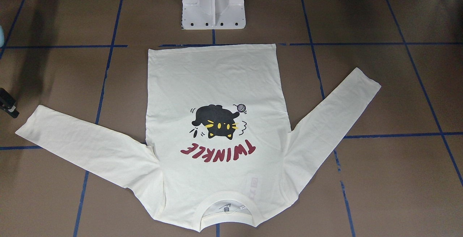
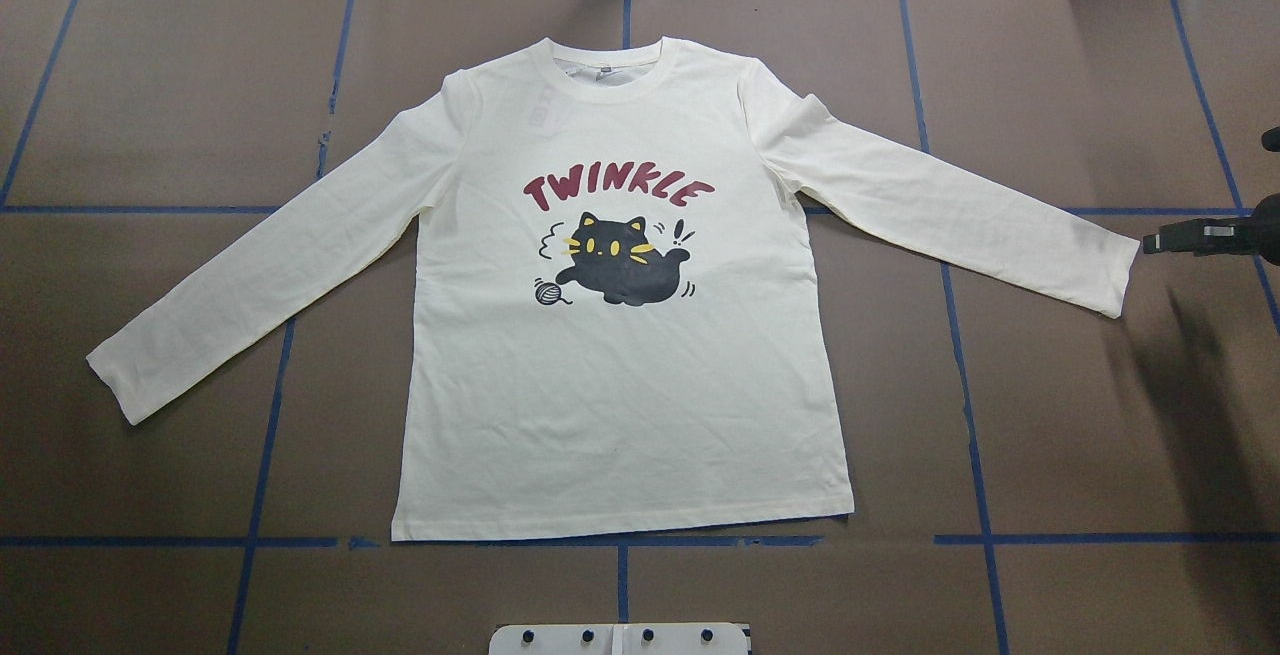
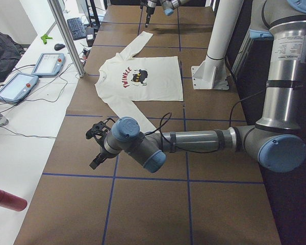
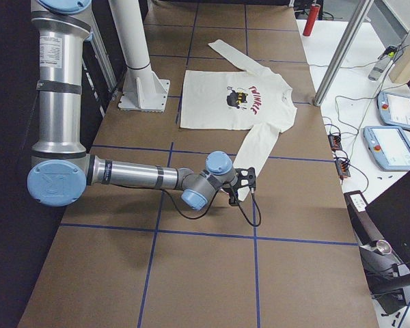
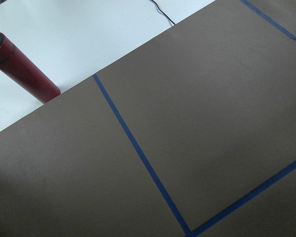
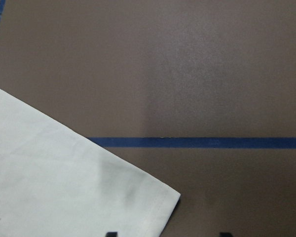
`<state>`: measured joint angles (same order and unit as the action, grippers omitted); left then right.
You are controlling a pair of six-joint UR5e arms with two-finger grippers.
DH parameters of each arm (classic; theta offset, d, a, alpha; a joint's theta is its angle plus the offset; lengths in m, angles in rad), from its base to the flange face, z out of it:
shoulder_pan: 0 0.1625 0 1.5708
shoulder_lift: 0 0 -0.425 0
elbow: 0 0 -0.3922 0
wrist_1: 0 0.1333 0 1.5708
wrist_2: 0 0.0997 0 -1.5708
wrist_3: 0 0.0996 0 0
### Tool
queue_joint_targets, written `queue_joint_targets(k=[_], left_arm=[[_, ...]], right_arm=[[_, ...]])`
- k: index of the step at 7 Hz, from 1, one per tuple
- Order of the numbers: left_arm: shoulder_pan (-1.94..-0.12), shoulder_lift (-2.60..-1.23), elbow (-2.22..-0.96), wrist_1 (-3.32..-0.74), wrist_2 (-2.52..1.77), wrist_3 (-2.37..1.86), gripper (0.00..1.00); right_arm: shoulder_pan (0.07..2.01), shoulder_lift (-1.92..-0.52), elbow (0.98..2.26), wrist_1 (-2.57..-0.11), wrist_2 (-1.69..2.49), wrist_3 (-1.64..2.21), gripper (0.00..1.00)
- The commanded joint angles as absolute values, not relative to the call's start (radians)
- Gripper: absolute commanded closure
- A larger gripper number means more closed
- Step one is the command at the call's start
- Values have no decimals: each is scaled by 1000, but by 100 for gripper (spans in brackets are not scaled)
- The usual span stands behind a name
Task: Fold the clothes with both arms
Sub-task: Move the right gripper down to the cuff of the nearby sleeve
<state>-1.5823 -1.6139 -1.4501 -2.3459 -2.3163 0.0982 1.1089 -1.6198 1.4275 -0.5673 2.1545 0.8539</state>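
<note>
Lying print-up, the shirt [image 2: 620, 385] spreads flat on the table [image 2: 1050, 415].

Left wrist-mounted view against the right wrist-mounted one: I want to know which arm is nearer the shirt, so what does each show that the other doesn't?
Only the left wrist view shows a red cylinder standing on a white surface beyond the brown table cover, and two blue tape lines meeting at a corner; no clothing. Only the right wrist view shows the shirt's sleeve cuff lying flat, with the right gripper and its dark fingertips apart at the bottom edge. Both show the brown table cover and blue tape.
</note>
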Motion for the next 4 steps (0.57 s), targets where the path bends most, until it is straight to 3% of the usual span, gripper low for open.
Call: queue_joint_targets(k=[1, 4], left_arm=[[-1583, -1609, -1453, -2350, -2316, 100, 0], [-1583, -1605, -1451, -2364, -2316, 98, 0]], right_arm=[[1097, -1550, 1327, -561, 2141, 844, 49], [1092, -1540, 1318, -563, 2128, 842, 50]])
